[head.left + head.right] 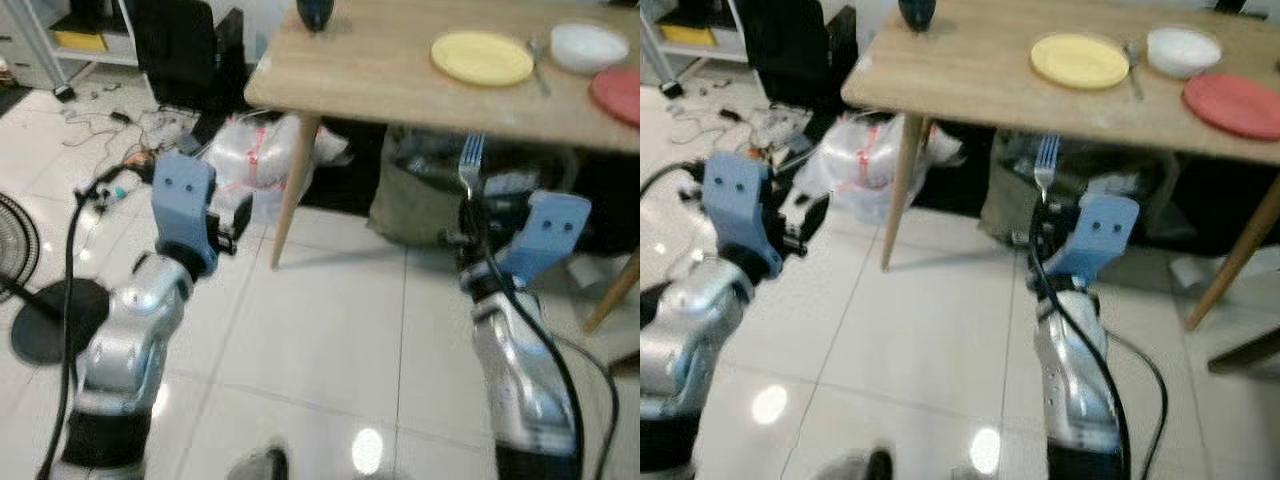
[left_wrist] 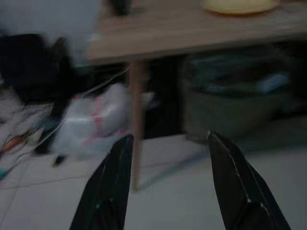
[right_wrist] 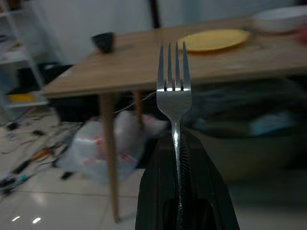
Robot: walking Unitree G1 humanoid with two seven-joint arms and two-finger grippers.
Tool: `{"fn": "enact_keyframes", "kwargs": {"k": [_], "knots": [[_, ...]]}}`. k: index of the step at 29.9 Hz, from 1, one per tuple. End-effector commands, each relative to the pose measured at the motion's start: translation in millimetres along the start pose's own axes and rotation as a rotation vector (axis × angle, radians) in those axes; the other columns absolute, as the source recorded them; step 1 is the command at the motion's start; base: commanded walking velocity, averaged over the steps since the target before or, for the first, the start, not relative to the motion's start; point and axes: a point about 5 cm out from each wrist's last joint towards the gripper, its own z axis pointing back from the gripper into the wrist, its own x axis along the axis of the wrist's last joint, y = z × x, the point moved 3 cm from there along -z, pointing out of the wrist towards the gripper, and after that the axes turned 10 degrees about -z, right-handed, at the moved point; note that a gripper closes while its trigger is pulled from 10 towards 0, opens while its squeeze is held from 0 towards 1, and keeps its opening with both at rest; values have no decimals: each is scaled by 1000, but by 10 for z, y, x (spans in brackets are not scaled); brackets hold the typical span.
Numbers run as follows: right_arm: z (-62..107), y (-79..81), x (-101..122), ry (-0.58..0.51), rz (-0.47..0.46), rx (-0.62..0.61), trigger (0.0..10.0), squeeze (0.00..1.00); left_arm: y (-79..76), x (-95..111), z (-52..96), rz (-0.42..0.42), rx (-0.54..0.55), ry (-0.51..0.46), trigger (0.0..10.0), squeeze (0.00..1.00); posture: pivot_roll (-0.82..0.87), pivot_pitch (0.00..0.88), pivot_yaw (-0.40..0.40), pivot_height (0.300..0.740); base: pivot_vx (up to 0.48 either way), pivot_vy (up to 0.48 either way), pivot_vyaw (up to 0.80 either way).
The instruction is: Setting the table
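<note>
My right gripper (image 3: 176, 143) is shut on a silver fork (image 3: 173, 86), held upright with its tines up, in front of the wooden table (image 1: 380, 70) and below its edge. The fork (image 1: 470, 160) stands out against the dark space under the table. On the tabletop lie a yellow plate (image 1: 482, 57), a white bowl (image 1: 588, 45), a red plate (image 1: 618, 92) and a spoon (image 1: 538, 68) beside the yellow plate. A dark cup (image 1: 314, 12) stands at the table's far left corner. My left gripper (image 2: 168, 153) is open and holds nothing, low over the floor left of the table leg (image 1: 292, 190).
A clear plastic bag (image 1: 255, 150) and a dark green bag (image 1: 420, 195) lie under the table. Cables (image 1: 110, 125) litter the white tiled floor at the left. A black fan base (image 1: 50, 320) stands near my left arm, and a black chair (image 1: 180, 45) behind.
</note>
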Motion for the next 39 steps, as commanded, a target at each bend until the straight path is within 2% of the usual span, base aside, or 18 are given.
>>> {"fn": "enact_keyframes", "kwargs": {"k": [1, 17, 23, 39], "knots": [[16, -26, 10, -5, -2, -12, 10000, 0, 1, -9, 9, -3, 0, 3, 10000, 35, -63, 58, 79, 740, -409, 0, 0], [20, -31, 7, -3, 2, -13, 10000, 0, 3, -12, -1, -1, 2, 5, 10000, 35, -66, 61, 77, 740, -388, 0, 0], [14, -28, -5, 1, -4, -11, 10000, 0, 4, -30, -9, -2, 8, 17, 10000, 35, -66, 56, 78, 740, 0, 0, 0], [6, -24, -11, 2, -14, -10, 10000, 0, -1, -36, -26, -1, 5, 19, 10000, 31, -67, 47, 81, 740, 0, 0, -735]]}}
